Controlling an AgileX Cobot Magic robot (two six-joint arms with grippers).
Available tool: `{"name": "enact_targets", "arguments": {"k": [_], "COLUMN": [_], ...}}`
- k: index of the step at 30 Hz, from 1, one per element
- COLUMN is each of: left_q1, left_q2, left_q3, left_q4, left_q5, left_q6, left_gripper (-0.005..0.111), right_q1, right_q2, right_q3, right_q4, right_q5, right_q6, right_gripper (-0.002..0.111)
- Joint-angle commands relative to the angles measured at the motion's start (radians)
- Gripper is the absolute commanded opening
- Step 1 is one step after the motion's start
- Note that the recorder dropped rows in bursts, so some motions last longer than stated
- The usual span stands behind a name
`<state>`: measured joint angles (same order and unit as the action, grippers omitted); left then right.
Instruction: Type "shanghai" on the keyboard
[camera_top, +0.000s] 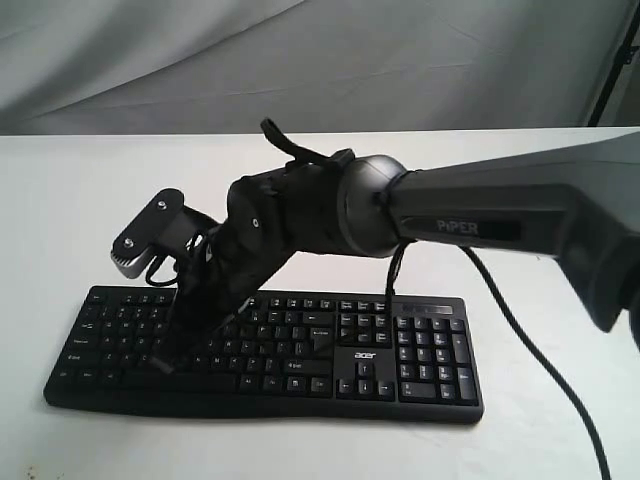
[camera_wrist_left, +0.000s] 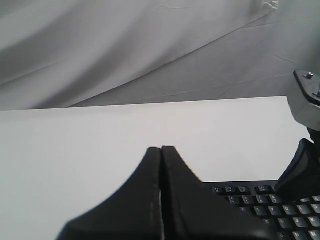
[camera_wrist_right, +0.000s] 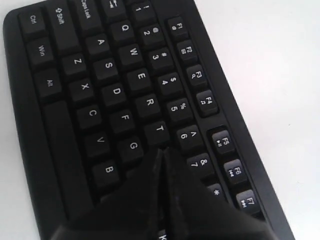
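Note:
The black keyboard with white legends and an acer logo lies flat on the white table. My right gripper reaches across from the right, angled down over the keyboard's left half. In the right wrist view the right gripper is shut and empty. Its tip sits just past the G and T keys, covering the keys there; whether it touches a key I cannot tell. My left gripper is shut and empty, over bare table beside the keyboard corner. The left arm is out of the exterior view.
The right arm's thick body and its wrist camera hang over the keyboard's middle and left. A black cable trails from that arm past the number pad. White table surrounds the keyboard; grey cloth hangs behind.

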<state>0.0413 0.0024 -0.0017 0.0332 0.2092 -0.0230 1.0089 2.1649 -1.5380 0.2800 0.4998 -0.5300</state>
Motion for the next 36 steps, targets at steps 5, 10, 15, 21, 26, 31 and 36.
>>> {"name": "enact_targets", "arguments": {"k": [5, 10, 15, 21, 26, 31, 36], "left_q1": [-0.006, -0.006, -0.006, -0.006, -0.006, -0.006, -0.006], "left_q2": [-0.002, -0.002, -0.002, -0.002, -0.002, -0.002, -0.002], "left_q3": [0.002, 0.002, 0.002, 0.002, 0.002, 0.002, 0.002], "left_q4": [0.000, 0.000, 0.000, 0.000, 0.000, 0.000, 0.000], "left_q5": [-0.011, -0.011, -0.011, -0.011, -0.011, -0.011, -0.011], "left_q6": [-0.003, -0.003, -0.003, -0.003, -0.003, -0.003, -0.003], "left_gripper": [0.000, 0.000, 0.000, 0.000, 0.000, 0.000, 0.000], "right_q1": [0.008, 0.008, 0.013, 0.013, 0.013, 0.013, 0.013], "right_q2": [0.009, 0.038, 0.042, 0.042, 0.042, 0.042, 0.042], "right_q3": [-0.006, -0.006, -0.006, -0.006, -0.006, -0.006, -0.006], "right_q4": [0.091, 0.093, 0.101, 0.084, 0.068, 0.038, 0.038], "right_q5": [0.020, 0.014, 0.013, 0.013, -0.003, -0.007, -0.007], "right_q6": [-0.094, -0.091, -0.091, -0.091, -0.091, -0.070, -0.070], "right_gripper": [0.000, 0.000, 0.000, 0.000, 0.000, 0.000, 0.000]}}
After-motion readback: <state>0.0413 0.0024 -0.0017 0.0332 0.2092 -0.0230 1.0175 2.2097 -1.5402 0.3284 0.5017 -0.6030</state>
